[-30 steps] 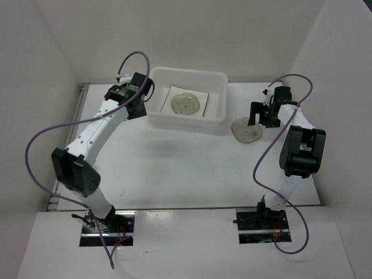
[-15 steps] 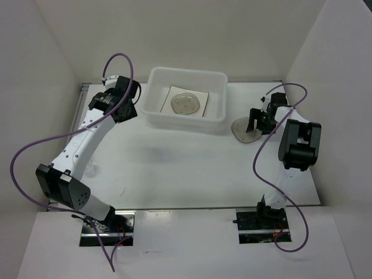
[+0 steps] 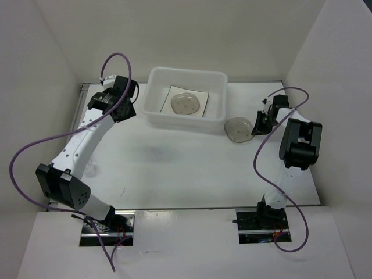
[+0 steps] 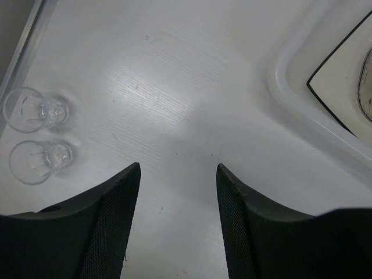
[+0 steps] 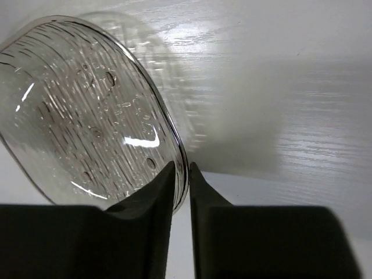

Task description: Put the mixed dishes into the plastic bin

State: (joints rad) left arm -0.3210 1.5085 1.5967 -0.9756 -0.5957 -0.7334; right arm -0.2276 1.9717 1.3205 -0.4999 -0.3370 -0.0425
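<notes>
Table comes first in our view, white and walled in by pale panels on the left, far and right sides. On its far half, a little left of centre, we see the plastic bin, upright. Flat on the bin's floor lies the square white plate with its thin dark rim, and on that plate rests one round greyish dish. The second round dish is outside the bin, just right of its near right corner. It sits tilted, and the right claw pinches its rim between two nearly closed fingers. We cannot tell whether its lower edge touches the table. The left claw hangs over bare table just left of the bin, its fingers moderately wide apart and nothing between them. Smallest of all, the two tiny clear cups lie side by side, close together, by the table's left edge and well apart from the bin.
</notes>
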